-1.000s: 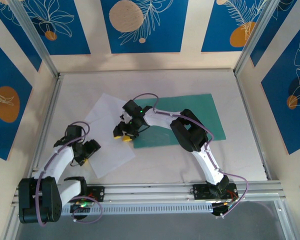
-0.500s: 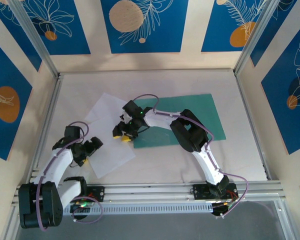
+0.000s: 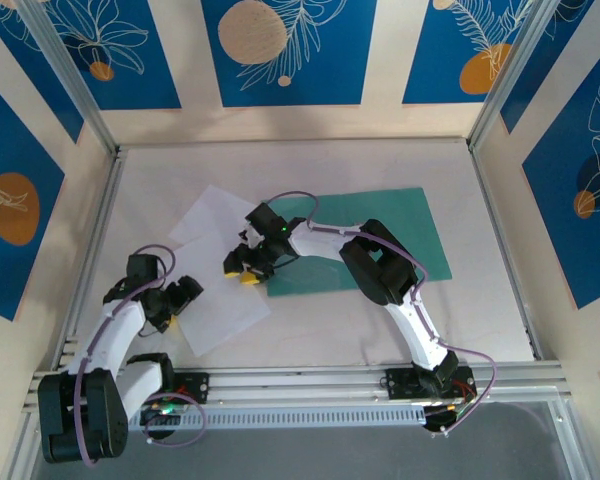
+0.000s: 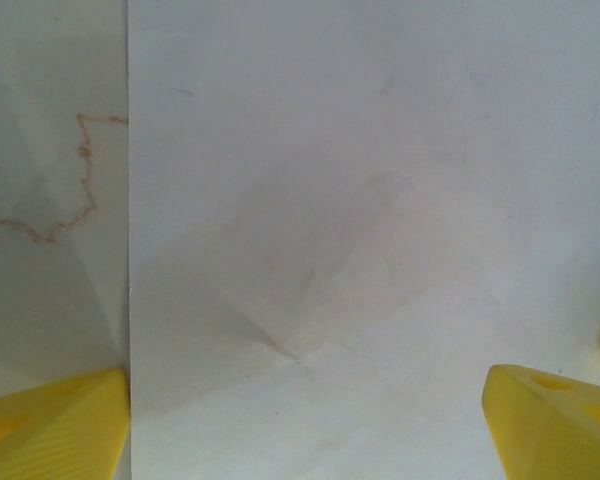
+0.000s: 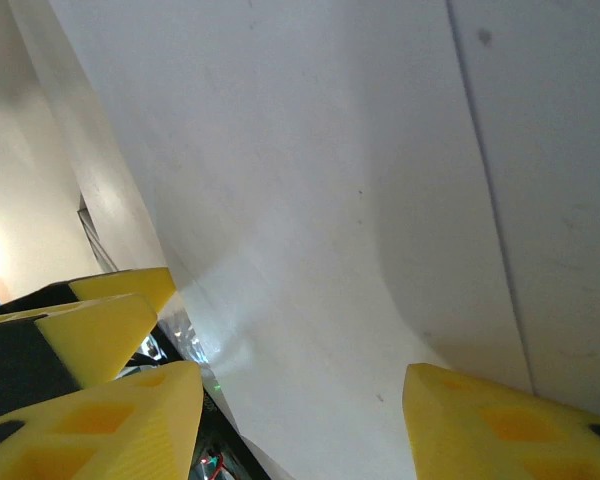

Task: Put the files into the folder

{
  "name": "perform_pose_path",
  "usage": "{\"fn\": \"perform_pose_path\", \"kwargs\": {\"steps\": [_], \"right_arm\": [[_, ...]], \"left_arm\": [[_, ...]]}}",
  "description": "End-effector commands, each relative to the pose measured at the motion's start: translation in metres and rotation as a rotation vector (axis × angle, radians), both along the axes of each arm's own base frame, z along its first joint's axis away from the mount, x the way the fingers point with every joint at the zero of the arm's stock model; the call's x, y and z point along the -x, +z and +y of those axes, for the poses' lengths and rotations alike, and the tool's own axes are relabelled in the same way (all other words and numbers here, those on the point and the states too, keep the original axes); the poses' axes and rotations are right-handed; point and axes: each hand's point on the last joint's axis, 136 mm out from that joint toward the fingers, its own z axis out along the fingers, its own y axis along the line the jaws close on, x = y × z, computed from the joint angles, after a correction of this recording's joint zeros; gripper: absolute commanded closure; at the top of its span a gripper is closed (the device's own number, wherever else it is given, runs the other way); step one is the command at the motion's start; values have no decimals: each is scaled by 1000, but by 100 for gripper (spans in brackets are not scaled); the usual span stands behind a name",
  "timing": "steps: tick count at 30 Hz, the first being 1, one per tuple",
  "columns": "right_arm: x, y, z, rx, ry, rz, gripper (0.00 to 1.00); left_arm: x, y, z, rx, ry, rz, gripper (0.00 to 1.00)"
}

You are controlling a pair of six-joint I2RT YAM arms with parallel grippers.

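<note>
Left gripper (image 3: 176, 305) is hanging over the near-left edge of the paper sheets (image 3: 218, 300), its jaws spread wide and holding nothing. In the left wrist view the left gripper (image 4: 300, 430) is straddling a flat stretch of the paper sheets (image 4: 360, 200), with one yellow fingertip (image 4: 50, 430) sitting right at the paper's edge, where the bare table (image 4: 40, 100) is showing a thin brown stain (image 4: 65, 190).

The right gripper (image 3: 242, 270) is reaching across to the far-right side of the paper, jaws standing partway apart. In its wrist view the right gripper (image 5: 305, 420) is pinching nothing, and the paper sheets (image 5: 280, 150) are showing in the gap.

The sheets are lying overlapped and skewed on the table (image 3: 330, 330), just left of the folder (image 3: 400, 230). It is lying flat under the right arm.
</note>
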Motion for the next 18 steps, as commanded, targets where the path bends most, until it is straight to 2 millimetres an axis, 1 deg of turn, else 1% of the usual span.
{"fn": "perform_pose_path", "kwargs": {"steps": [1,11,18], "right_arm": [[26,-34,-16,112,0,102,43],[26,-34,-15,101,-4,109,43],[27,-34,-14,93,-7,117,43]], "left_arm": [[-9,5,-10,67,-20,-57,10],[-13,8,-13,102,-15,-91,10],[-16,15,-15,129,-10,-133,10]]}}
